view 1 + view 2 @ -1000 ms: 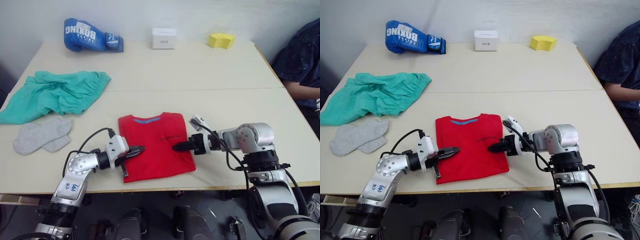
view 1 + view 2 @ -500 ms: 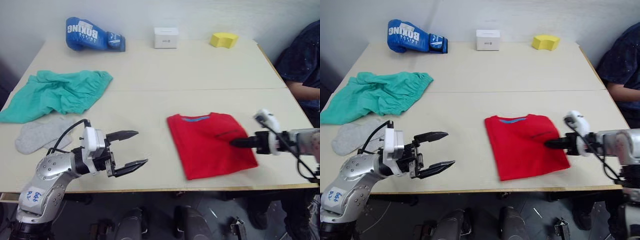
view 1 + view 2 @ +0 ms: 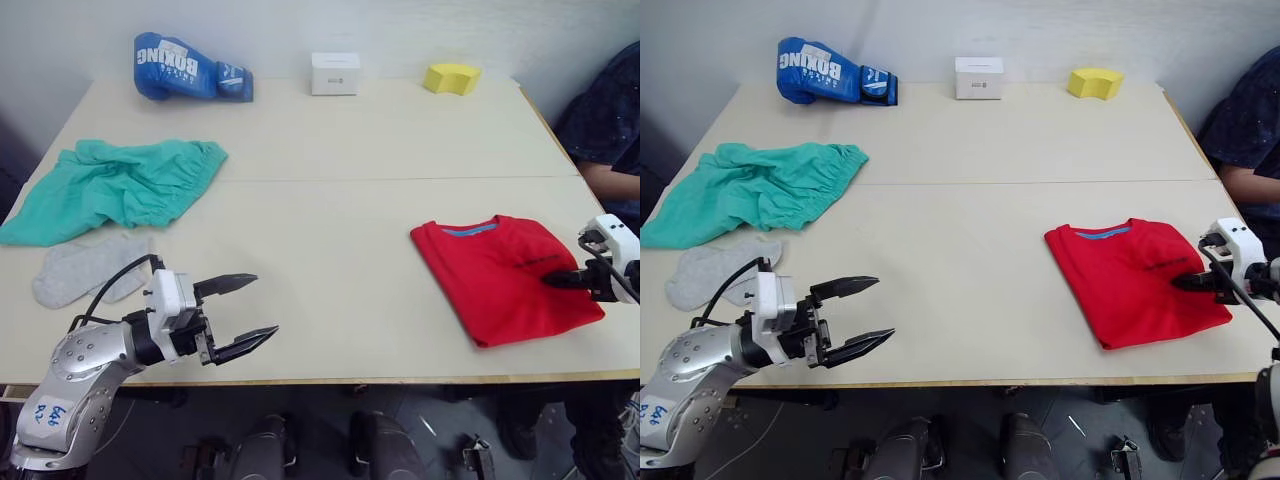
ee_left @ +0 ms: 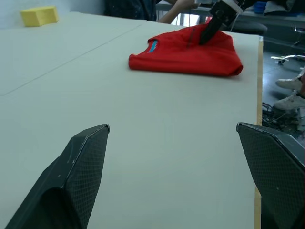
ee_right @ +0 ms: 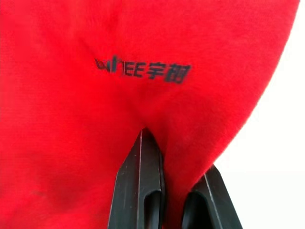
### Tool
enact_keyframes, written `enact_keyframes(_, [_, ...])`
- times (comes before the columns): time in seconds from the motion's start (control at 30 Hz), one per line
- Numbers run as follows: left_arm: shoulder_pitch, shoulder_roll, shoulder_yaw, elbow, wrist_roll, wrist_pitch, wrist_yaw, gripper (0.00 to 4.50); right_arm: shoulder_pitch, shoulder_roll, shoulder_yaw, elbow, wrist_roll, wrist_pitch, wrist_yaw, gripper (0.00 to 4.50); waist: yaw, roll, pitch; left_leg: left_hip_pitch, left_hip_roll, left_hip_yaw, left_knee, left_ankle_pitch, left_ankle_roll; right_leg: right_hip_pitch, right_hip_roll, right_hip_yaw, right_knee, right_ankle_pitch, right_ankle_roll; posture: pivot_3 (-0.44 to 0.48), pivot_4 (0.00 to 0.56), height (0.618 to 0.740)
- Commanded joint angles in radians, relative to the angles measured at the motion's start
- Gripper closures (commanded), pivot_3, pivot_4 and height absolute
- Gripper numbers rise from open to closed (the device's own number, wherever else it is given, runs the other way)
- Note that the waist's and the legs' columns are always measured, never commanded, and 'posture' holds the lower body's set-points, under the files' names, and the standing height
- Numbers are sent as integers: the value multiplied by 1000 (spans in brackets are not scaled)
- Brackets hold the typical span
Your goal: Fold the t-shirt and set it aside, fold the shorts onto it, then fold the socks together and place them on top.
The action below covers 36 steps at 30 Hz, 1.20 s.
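Observation:
The folded red t-shirt (image 3: 500,275) lies flat near the table's right front corner, blue neck band facing the far side. My right gripper (image 3: 552,281) is shut on the t-shirt's right side, and the right wrist view shows its fingers (image 5: 142,186) pinching a fold of red cloth. My left gripper (image 3: 243,316) hangs open over bare table at the front left, far from the t-shirt (image 4: 186,52). The teal-green shorts (image 3: 115,185) lie crumpled at the left. Beside them, nearer the front, lie the light grey socks (image 3: 85,270), overlapping each other.
A blue boxing glove (image 3: 190,68), a white box (image 3: 335,73) and a yellow sponge (image 3: 452,78) stand along the far edge. A person in dark blue (image 3: 605,120) sits at the right side. A wide stretch of bare table (image 3: 330,250) separates the two grippers.
The right gripper has dragged the t-shirt from the front centre to the right. The left gripper has let go of it, opened and drawn back to the left.

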Motion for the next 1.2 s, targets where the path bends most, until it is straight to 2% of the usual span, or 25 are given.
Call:
enact_keyframes(0.03, [10,2,16,-25,11,-24,7,2,-35,-1,-26,29,-18,18,53,4227,0,0,0,0,0,0,1,0,0,0,0,0,0,0,0,0,150,740])
enact_keyframes(0.1, [10,2,16,-25,15,-27,9,0,-20,-9,-17,10,-26,33,115,3644,0,0,0,0,0,0,1,0,0,0,0,0,0,1,1,0,150,740])
enact_keyframes(0.23, [7,5,15,-17,22,-33,6,0,46,-55,-48,-5,-52,-72,71,2310,2,0,0,0,0,-1,0,0,0,0,0,0,1,1,1,0,150,740])
enact_keyframes(0.33, [20,4,26,13,30,-58,-13,0,185,-106,-113,-69,-75,-459,-43,1198,14,1,0,0,-1,-1,0,0,0,1,-1,-1,0,1,1,0,150,740])
enact_keyframes(0.43, [36,0,38,58,33,-78,-24,0,275,-136,-201,-139,-73,-730,-151,169,5,2,1,0,-1,1,0,-1,1,1,-1,0,0,1,2,0,150,740])
enact_keyframes(0.47, [42,-1,42,88,45,-97,-32,0,297,-144,-225,-180,-81,-774,-206,42,1,2,1,0,-1,2,1,-1,1,1,-1,-1,0,1,2,0,150,740])
enact_keyframes(0.5, [45,-1,44,109,54,-111,-38,0,313,-148,-241,-207,-87,-802,-243,42,-3,3,2,1,-1,2,1,-1,1,1,-1,-1,0,2,3,0,150,740])
enact_keyframes(0.67, [46,-2,88,209,72,-160,-34,0,511,-96,-384,-585,38,-775,-227,42,-12,4,2,4,3,3,0,0,0,2,1,2,1,2,3,0,150,740])
enact_keyframes(0.8, [41,-2,162,255,27,-137,-8,0,646,106,-423,-1014,175,-717,-334,42,-5,2,2,4,5,1,0,0,-1,2,3,2,1,1,2,0,150,740])
enact_keyframes(0.9, [89,-1,248,236,-11,-96,22,0,768,226,-337,-1252,157,-659,-381,42,4,3,2,3,6,1,0,0,-2,2,4,2,2,1,1,0,150,740])
enact_keyframes(0.97, [139,-14,317,236,-17,-92,53,0,798,286,-281,-1308,129,-654,-401,42,4,2,2,3,6,0,-1,0,-2,2,4,2,1,0,1,0,150,740])
enact_keyframes(1.0, [162,-29,360,247,-21,-92,82,0,794,311,-265,-1309,120,-644,-415,42,-3,5,3,2,3,-7,-3,-1,1,8,2,-5,-2,0,1,0,150,740])
enact_keyframes(1.1, [240,-82,494,288,-33,-86,166,0,773,358,-242,-1271,90,-661,-434,42,-20,9,7,3,-22,-50,-13,11,15,35,-16,-56,-7,-1,11,0,150,740])
enact_keyframes(1.13, [268,-100,535,303,-33,-83,194,0,766,368,-240,-1260,87,-663,-436,42,-24,9,8,3,-38,-67,-18,18,18,40,-21,-68,-2,-7,21,0,150,740])
enact_keyframes(1.17, [303,-114,574,329,-28,-79,218,0,762,374,-238,-1247,81,-665,-438,42,-16,6,9,5,-44,-76,-17,21,21,36,-29,-65,1,-12,28,0,150,740])
enact_keyframes(1.2, [333,-127,608,347,-28,-67,243,0,762,375,-238,-1235,75,-680,-433,42,-2,6,10,5,-44,-71,-14,18,18,36,-35,-52,4,-15,27,0,150,740])
